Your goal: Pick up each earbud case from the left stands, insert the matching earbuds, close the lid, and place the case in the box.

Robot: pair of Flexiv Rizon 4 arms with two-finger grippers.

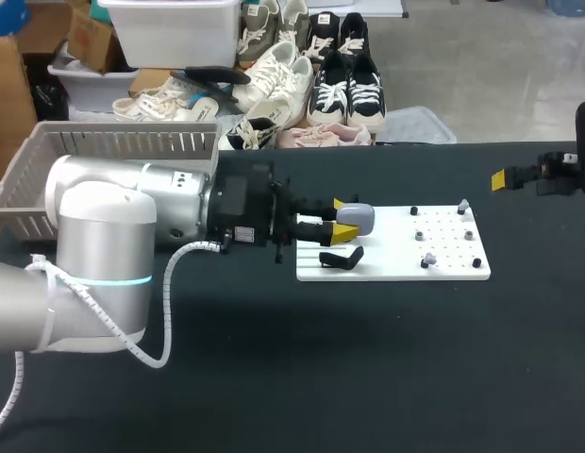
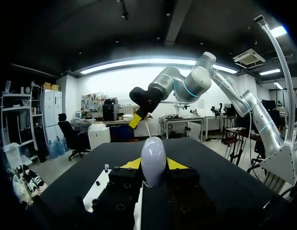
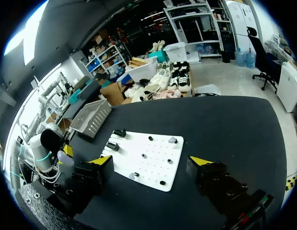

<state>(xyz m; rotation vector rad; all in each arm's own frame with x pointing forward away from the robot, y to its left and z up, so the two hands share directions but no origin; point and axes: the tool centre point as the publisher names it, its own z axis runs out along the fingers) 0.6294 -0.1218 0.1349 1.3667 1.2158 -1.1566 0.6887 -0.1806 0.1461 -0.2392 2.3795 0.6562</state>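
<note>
Left gripper (image 2: 154, 164) around smooth grey earbud case (image 2: 153, 154)

no legible text, no readable labels, numbers or signs in any view

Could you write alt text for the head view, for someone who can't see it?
The left gripper holds a pale grey earbud case over the left end of a white pegboard on a black table. A black stand sits on the pegboard close by; a grey basket stands at the table's far left.
</note>
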